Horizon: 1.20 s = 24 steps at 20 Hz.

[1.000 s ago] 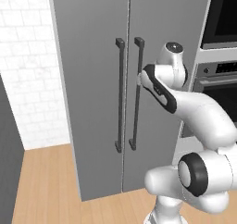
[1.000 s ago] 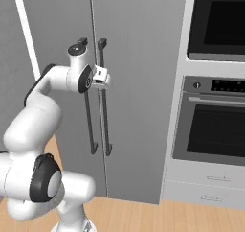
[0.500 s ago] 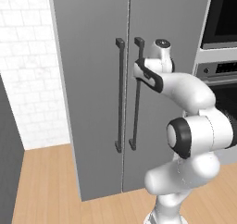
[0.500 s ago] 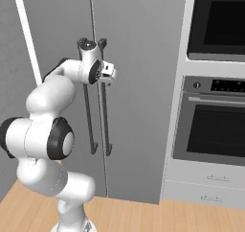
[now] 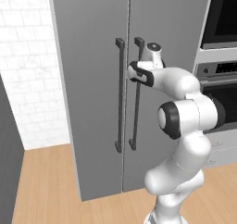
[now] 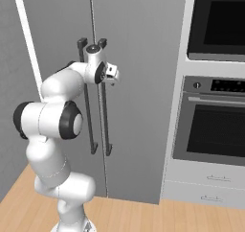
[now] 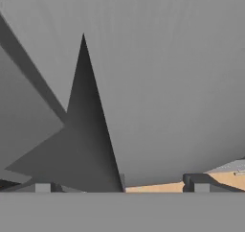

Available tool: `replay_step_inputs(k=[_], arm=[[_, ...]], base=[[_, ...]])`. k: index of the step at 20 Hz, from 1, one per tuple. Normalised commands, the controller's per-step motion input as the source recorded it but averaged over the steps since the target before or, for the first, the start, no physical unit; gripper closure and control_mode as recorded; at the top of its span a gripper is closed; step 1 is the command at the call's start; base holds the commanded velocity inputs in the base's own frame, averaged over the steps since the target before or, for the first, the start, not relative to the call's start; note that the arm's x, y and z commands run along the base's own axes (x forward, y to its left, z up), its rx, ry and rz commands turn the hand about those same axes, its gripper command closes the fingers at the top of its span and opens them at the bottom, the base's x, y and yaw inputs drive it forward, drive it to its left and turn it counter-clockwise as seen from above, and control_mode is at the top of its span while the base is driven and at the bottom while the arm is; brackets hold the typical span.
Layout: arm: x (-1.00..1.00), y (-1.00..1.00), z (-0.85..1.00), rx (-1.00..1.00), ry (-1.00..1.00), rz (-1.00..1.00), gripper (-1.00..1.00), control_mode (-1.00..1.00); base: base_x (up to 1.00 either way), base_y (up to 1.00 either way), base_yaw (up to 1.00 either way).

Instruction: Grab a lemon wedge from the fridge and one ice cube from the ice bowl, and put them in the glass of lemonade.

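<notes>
The tall grey two-door fridge (image 5: pixel 92 79) is closed, so the lemon wedge must wait behind its doors. The white arm's two-finger gripper (image 6: pixel 113 74) is at the upper part of the right-hand long dark vertical bar handle (image 6: pixel 105 97), with jaws spread wide and holding nothing. I judge the door heavy and stiff, and the handle rigid and smooth. The best hold is across the bar near its upper end.

A grey fridge (image 7: pixel 167 73) door is looming close before the hand, a dark bar handle (image 7: pixel 88 130) tapering upward across it, the jaws standing wide apart below, a strip of wooden floor (image 7: pixel 153 188) showing between them.
</notes>
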Motion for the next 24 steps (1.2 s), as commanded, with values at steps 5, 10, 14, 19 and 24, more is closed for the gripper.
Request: replay_step_inputs(k=[5, 10, 14, 19, 24], arm=[[0.18, 0.0, 0.17, 0.02, -0.06, 0.0, -1.0, -1.0], [0.27, 0.0, 0.23, 0.06, -0.09, 0.0, -1.0, -1.0], [0.28, 0.0, 0.23, 0.02, 0.0, 0.0, -1.0, -1.0], [0.36, 0.01, -0.01, 0.0, -0.01, 0.0, -1.0, -1.0], [0.28, 0.03, 0.0, 0.0, -0.06, 0.0, -1.0, -1.0]], base=[[0.0, 0.0, 0.0], [0.0, 0.0, 0.0], [0.0, 0.0, 0.0], [0.0, 0.0, 0.0], [0.0, 0.0, 0.0]])
